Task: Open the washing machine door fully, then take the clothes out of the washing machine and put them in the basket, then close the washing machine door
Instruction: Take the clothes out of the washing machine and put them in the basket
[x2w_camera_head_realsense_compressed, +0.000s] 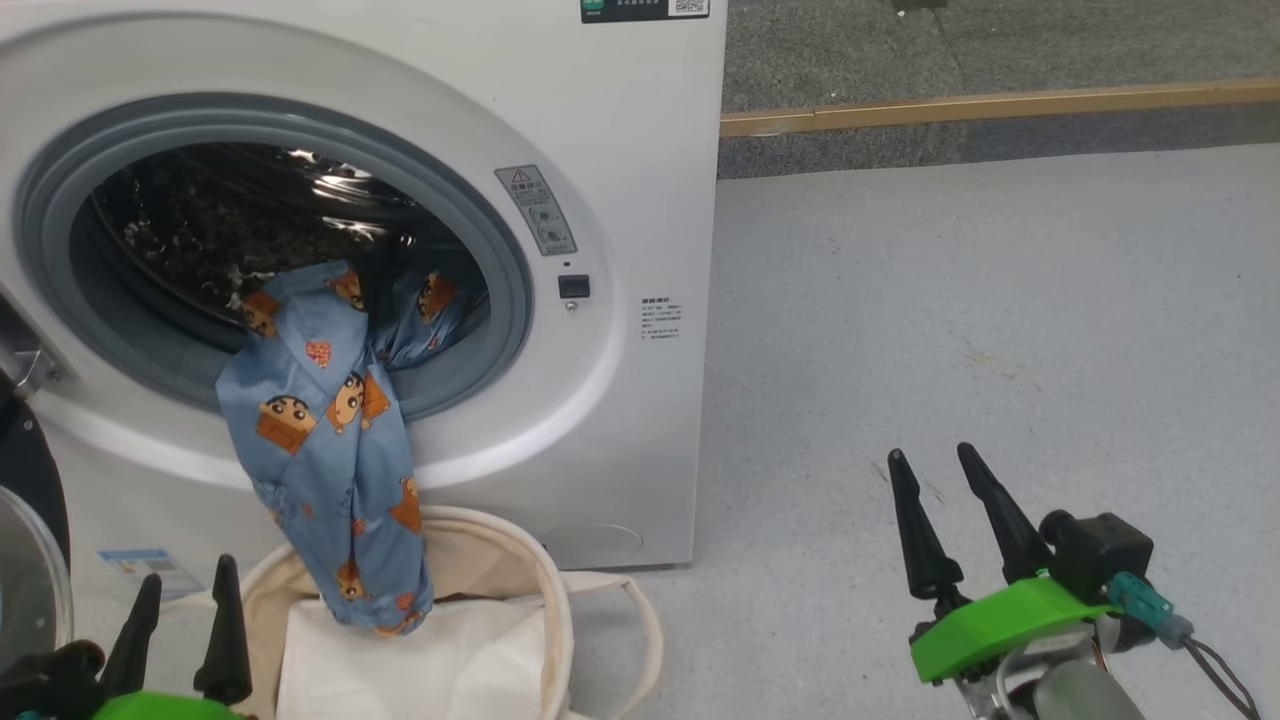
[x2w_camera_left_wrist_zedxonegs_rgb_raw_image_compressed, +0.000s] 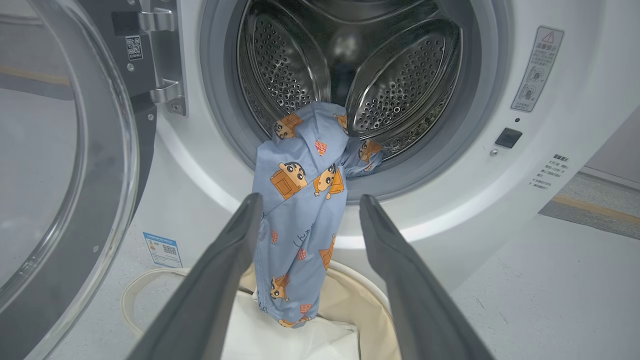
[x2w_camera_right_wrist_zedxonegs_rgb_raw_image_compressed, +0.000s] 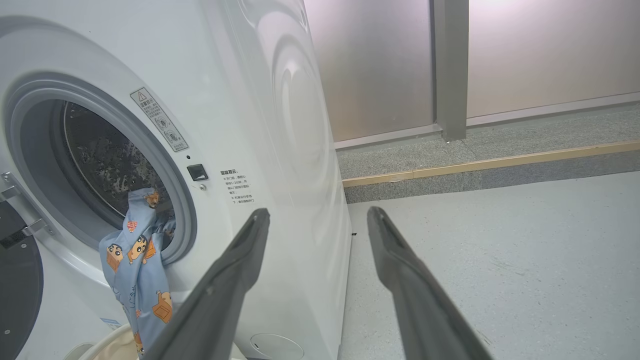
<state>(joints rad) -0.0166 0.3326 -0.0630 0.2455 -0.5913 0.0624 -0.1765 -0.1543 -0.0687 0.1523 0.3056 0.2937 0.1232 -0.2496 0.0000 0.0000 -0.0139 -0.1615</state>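
1. Jaws: left gripper and right gripper both spread, grasping nothing.
2. Clothes: draped over the washing machine opening, upper end in the drum, lower end hanging into the basket.
3. Washing machine door: swung open, near the left gripper.

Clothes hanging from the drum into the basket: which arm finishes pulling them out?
Left. The left tool, open, points straight at the clothes above the basket; the right tool sits aside over floor.
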